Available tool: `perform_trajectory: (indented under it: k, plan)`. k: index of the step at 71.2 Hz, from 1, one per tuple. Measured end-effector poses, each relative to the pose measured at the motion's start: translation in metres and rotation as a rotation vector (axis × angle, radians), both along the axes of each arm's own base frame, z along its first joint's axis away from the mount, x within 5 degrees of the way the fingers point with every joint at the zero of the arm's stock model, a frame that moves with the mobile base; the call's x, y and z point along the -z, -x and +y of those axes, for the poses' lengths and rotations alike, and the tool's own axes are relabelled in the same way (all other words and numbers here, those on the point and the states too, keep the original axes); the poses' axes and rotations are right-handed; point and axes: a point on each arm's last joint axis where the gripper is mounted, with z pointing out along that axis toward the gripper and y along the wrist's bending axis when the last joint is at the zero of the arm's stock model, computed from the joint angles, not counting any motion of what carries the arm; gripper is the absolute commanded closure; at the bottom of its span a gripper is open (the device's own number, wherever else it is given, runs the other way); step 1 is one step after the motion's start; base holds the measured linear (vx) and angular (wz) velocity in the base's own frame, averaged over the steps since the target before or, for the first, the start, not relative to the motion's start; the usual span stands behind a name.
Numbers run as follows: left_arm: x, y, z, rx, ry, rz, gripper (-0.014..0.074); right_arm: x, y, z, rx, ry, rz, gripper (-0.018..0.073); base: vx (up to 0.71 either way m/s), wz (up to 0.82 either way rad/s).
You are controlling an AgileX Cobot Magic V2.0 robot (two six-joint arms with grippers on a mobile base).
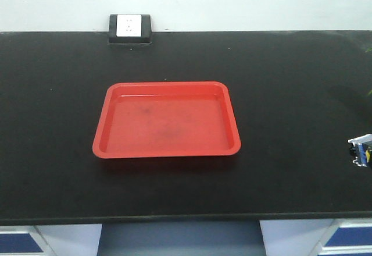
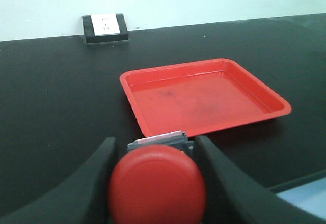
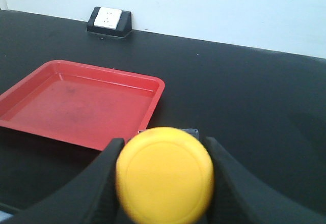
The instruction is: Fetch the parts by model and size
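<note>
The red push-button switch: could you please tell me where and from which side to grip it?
Grip the red push-button switch by its blocky base, a finger on each flat side, as the left gripper does; the round, overhanging cap would likely slip.

Soft, even light; foregrounds blurred (wrist views).

The table [image 1: 290,93] was matt black and smooth. The red tray [image 1: 168,122] looked like glossy plastic, its floor dulled by dark smudges. The red-capped switch [image 2: 157,186] and the yellow-capped switch [image 3: 164,173] had smooth, softly shiny plastic caps. The socket [image 1: 129,27] had a shiny white plastic face.
</note>
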Motion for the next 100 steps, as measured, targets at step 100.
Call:
perform_trajectory:
  k: [100]
  plan:
    - [0.0000,0.0000,0.0000,0.000,0.000,0.000,0.0603,0.0000,0.0000,0.0000,0.000,0.000,0.000,0.0564,0.06,0.02]
